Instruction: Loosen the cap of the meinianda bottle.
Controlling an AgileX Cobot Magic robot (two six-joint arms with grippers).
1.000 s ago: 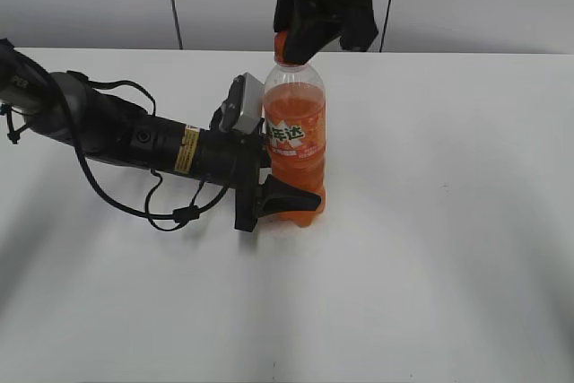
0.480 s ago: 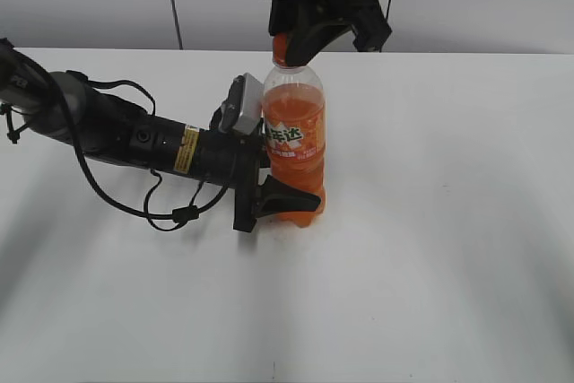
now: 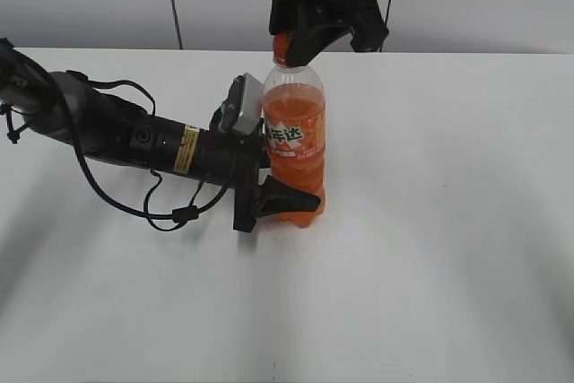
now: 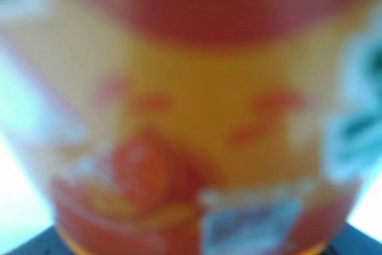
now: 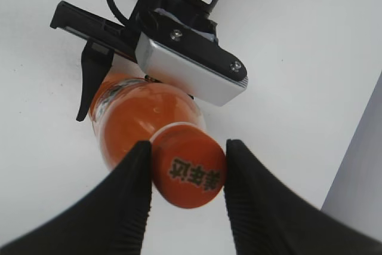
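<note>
Centrally on the table [image 3: 430, 266], meinianda bottle [image 3: 294, 145] upright, left gripper [image 3: 269, 196] jaws clamped on its lower body, right gripper [image 5: 186, 174] jaws pinching the cap [image 5: 188, 172].

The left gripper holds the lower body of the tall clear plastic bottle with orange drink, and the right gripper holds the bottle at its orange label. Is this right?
Not quite. The right gripper closes on the small round orange screw cap, not the label, as the right wrist view shows. The left gripper does hold the bottle's lower body.
</note>
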